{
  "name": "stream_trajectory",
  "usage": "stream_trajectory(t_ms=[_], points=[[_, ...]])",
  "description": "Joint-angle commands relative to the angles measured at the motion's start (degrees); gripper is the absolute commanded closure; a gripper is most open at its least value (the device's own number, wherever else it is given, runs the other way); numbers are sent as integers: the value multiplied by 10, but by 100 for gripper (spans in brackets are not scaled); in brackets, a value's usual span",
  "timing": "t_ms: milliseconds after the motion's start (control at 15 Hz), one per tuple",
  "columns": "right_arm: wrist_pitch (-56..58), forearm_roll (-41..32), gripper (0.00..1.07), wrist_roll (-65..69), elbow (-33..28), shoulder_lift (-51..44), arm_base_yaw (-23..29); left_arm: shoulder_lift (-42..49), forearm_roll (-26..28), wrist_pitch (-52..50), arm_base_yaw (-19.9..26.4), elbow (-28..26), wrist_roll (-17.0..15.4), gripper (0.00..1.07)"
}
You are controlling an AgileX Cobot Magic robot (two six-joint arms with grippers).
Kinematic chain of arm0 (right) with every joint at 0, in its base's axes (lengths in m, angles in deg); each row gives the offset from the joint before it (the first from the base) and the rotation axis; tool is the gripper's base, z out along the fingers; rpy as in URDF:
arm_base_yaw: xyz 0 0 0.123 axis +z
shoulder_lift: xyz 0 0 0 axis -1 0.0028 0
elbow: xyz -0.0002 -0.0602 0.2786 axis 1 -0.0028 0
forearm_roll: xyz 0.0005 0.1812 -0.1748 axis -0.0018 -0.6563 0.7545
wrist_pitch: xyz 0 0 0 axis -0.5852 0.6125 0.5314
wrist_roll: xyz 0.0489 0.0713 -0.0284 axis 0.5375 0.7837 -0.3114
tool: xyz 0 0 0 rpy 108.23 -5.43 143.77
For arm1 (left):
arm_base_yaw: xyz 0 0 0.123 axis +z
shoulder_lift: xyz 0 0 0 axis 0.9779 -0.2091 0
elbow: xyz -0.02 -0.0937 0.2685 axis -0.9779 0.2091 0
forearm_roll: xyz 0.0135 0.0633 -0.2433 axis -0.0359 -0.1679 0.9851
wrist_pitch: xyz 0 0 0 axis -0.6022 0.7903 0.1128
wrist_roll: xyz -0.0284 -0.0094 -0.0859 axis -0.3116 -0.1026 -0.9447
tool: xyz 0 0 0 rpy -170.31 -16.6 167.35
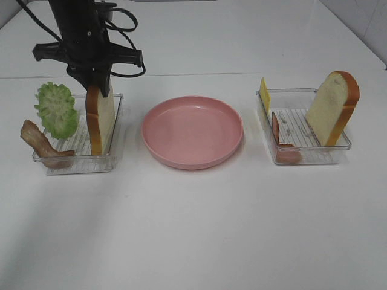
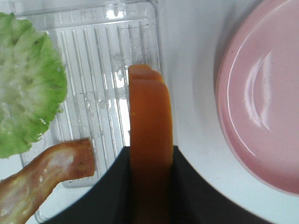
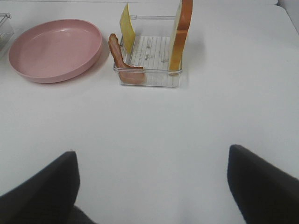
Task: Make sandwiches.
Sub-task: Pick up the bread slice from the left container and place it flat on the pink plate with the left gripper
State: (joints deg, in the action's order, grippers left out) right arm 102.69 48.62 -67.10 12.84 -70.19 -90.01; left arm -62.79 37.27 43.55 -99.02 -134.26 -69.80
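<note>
— Down at the near edge of the table (image 1: 193,257), what is the right pincer (image 3: 152,154) doing?

— It waits there with its two fingers wide apart. It holds nothing.

— And a bit further in?

— Three things sit in a row: the left tray (image 1: 78,164), the pink plate (image 1: 192,132) in the middle, and the right tray (image 1: 320,154). In the left tray a bacon strip (image 1: 42,145) hangs over the front corner. The lettuce (image 1: 56,110) stands behind it. A bread slice (image 1: 101,121) stands upright on the side next to the plate.

— Who has the bread?

— The left pincer (image 1: 98,84) hangs over it. It is narrow, with one finger on each flat side, up by the brown crust. Both fingers look like they touch, so I think it has a hold.

— How should it go on?

— Squeeze softly. Lift straight up until the bottom of the slice is above the tray wall. Then go sideways over the plate and lay it flat in the middle, so more food can go on top.

— What else is there?

— The right tray has a second bacon strip (image 1: 277,130) in front, a cheese slice (image 1: 265,95) at the far corner, and the other bread slice (image 1: 331,109) leaning up. No food is on the plate yet.
</note>
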Motion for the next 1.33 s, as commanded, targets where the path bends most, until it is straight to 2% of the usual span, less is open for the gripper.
stream_trajectory(t_ms=[67,267,400,467,533,667,800,867,933,1000,1133,1333], points=[[-5,-2,25,1,-1,-8,-4,47,3,40,1,-1,26,107],[-5,-2,25,1,-1,-8,-4,98,12,28,1,-1,46,107],[-5,-2,25,1,-1,-8,-4,107,64,17,13,-2,84,107],[-5,-2,25,1,-1,-8,-4,105,129,2,30,-1,115,107],[-5,-2,25,1,-1,-8,-4,97,225,-28,57,-1,163,107],[-5,-2,25,1,-1,-8,-4,77,340,-64,78,-1,219,107],[-5,-2,25,1,-1,-8,-4,41,424,-83,80,-1,274,107],[-5,-2,25,1,-1,-8,-4,29,443,-85,80,-1,285,107],[-5,-2,25,1,-1,-8,-4,-32,551,-87,80,-1,334,107],[-5,-2,25,1,-1,-8,-4,-54,575,-87,80,-1,350,107],[-5,-2,25,1,-1,-8,-4,-94,604,-93,77,-1,361,107],[-5,-2,25,1,-1,-8,-4,-135,651,-117,72,-1,367,107]])
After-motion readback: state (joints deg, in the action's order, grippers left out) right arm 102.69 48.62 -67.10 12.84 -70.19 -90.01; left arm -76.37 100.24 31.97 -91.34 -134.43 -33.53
